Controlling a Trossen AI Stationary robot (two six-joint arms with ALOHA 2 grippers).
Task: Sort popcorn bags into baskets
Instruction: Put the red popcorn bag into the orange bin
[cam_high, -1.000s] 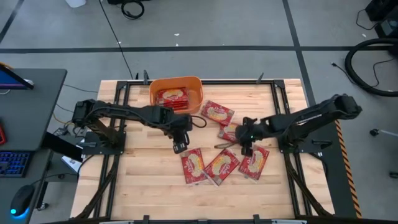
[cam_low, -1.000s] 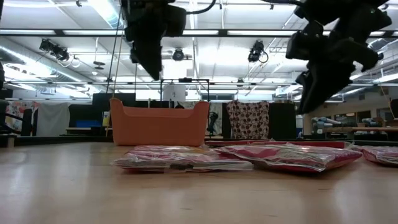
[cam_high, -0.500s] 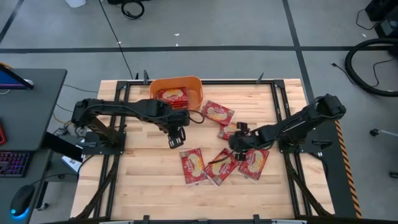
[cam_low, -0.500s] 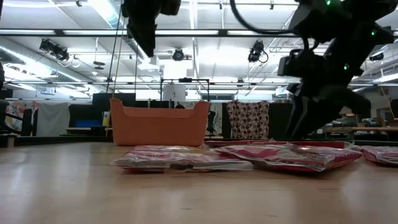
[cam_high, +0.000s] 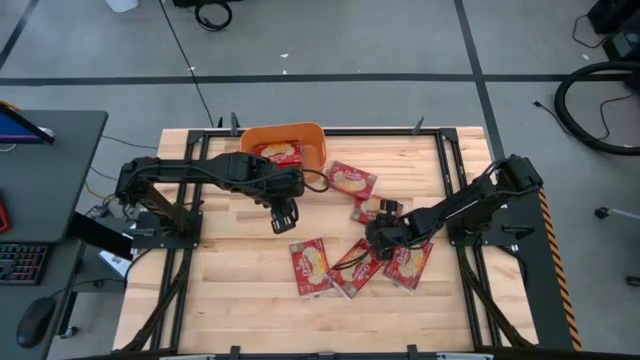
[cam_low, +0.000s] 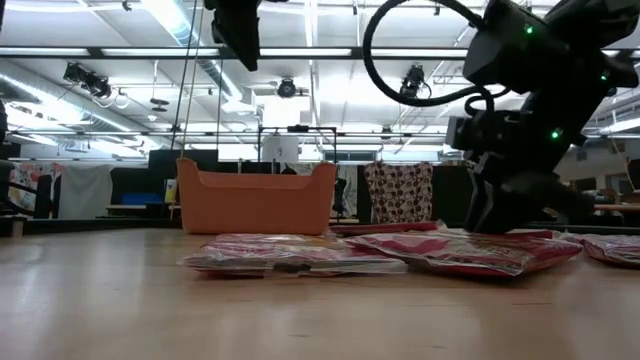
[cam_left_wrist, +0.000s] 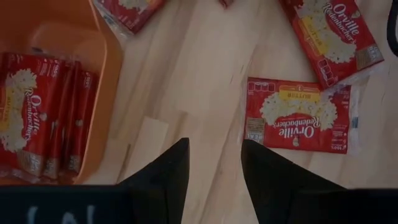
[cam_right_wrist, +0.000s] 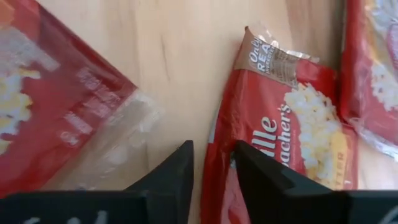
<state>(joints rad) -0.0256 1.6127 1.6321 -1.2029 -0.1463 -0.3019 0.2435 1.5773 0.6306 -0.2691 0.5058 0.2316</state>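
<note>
- High view: the right pincer (cam_high: 378, 238) is reaching down among the popcorn bags lying loose on the tabletop (cam_high: 230, 285), its tip at the edge of the bag just behind the front row of three. The front row is lying to one side of it, and one more (cam_high: 349, 181) bag is sitting between it and the orange basket (cam_high: 312, 152). The left pincer (cam_high: 284, 221) is hovering between basket and front row, carrying nothing.
- Low view: the right pincer (cam_low: 505, 215) is sitting right down at the bags, just behind the nearest ones (cam_low: 470, 253); the basket (cam_low: 256, 198) is standing well beyond it.
- Left wrist view: the left pincer's fingers (cam_left_wrist: 166, 177) are standing partly apart with only bare wood between them. Ahead and to one side, the basket (cam_left_wrist: 111, 74) is already holding a row of bags (cam_left_wrist: 37, 121); to the other side a loose bag (cam_left_wrist: 297, 121) is lying flat.
- Right wrist view: the right pincer's fingers (cam_right_wrist: 177, 171) are standing a narrow gap apart, straddling the long edge of a bag (cam_right_wrist: 277, 146) but not yet clamping it.
- Judgement: the step in hand looks like a pick by the right arm. The next move is calling for the fingers to pinch that thin edge firmly, lift without dragging neighbours, and carry it across to the basket.
</note>
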